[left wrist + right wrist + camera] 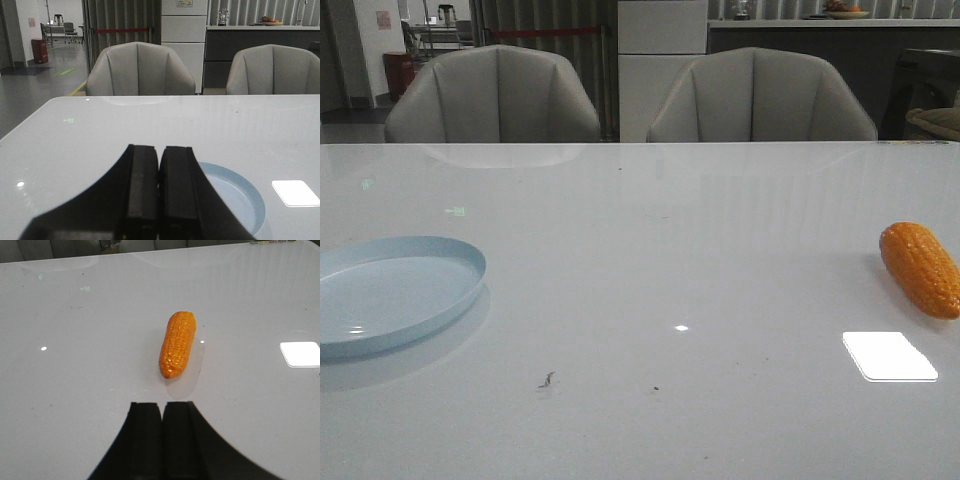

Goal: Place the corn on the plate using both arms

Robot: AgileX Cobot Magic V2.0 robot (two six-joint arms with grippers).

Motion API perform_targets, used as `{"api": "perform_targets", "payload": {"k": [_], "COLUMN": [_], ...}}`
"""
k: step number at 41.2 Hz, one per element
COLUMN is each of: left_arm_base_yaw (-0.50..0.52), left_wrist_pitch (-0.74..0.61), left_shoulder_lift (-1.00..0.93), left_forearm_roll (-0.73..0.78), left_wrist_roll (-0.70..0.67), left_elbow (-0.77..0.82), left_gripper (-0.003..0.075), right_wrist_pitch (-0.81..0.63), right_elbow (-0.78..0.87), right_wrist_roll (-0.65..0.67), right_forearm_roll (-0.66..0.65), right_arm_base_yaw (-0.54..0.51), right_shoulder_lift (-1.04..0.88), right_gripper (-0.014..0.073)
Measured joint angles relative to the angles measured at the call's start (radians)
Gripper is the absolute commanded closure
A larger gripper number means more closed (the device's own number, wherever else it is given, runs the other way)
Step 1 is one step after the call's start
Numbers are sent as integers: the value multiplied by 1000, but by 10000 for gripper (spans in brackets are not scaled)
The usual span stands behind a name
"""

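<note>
The orange-yellow corn lies on the white table at the far right of the front view. The pale blue plate sits empty at the far left. Neither arm shows in the front view. In the left wrist view my left gripper is shut and empty, with the plate just beyond and beside its fingers. In the right wrist view my right gripper is shut and empty, and the corn lies a short way ahead of its fingertips, apart from them.
Two grey chairs stand behind the table's far edge. A bright light reflection lies on the table near the corn. Small dark specks mark the table's front middle.
</note>
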Motion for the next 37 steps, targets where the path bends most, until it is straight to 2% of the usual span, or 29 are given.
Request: {"api": "perform_targets", "payload": {"k": [29, 37], "left_arm_base_yaw": [0, 0], "left_wrist_pitch": [-13, -32], "left_shoulder_lift": [0, 0], "left_forearm_roll": [-2, -2], "left_wrist_roll": [0, 0], "left_elbow": [0, 0], "left_gripper": [625, 625], "right_wrist_pitch": [0, -41], "right_elbow": [0, 0], "right_wrist_roll": [0, 0], "right_forearm_roll": [0, 0], "right_arm_base_yaw": [0, 0], "right_shoulder_lift": [0, 0], "right_gripper": [537, 537]}}
